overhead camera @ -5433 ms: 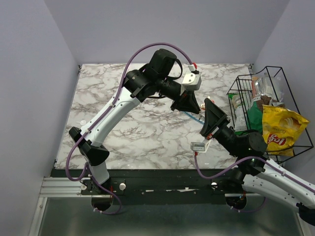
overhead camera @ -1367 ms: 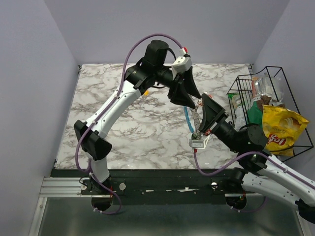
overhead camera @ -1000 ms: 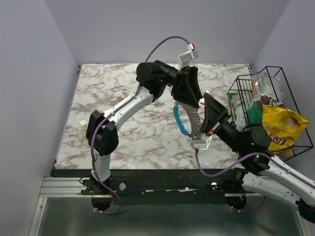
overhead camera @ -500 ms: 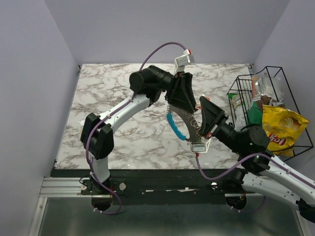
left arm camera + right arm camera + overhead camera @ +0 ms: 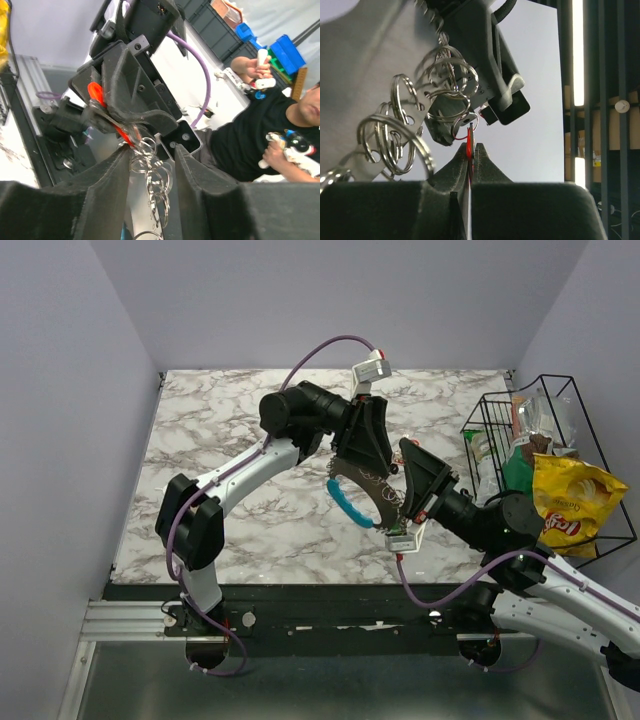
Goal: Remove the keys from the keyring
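Note:
The keyring (image 5: 356,480) is a flat grey piece with a bright blue arc (image 5: 343,503), held in the air over the table. My left gripper (image 5: 368,470) is partly open at its grey part; in the left wrist view the fingers (image 5: 115,175) flank a chain of silver split rings (image 5: 156,176). My right gripper (image 5: 408,455) is shut on a red-headed key (image 5: 469,146) that hangs on the chain's last ring. The red key also shows in the left wrist view (image 5: 95,93). The chain (image 5: 395,137) runs back to the grey piece. Other keys are hidden.
A black wire basket (image 5: 592,430) with a yellow chip bag (image 5: 568,508) and other packets stands at the table's right edge. The marble tabletop (image 5: 229,428) lies below both grippers. A person in a black shirt (image 5: 260,145) shows in the left wrist view's background.
My left arm swung round and turned the keyring, so the blue arc moved left and lower. My right gripper stayed shut on the red key and shifted slightly left.

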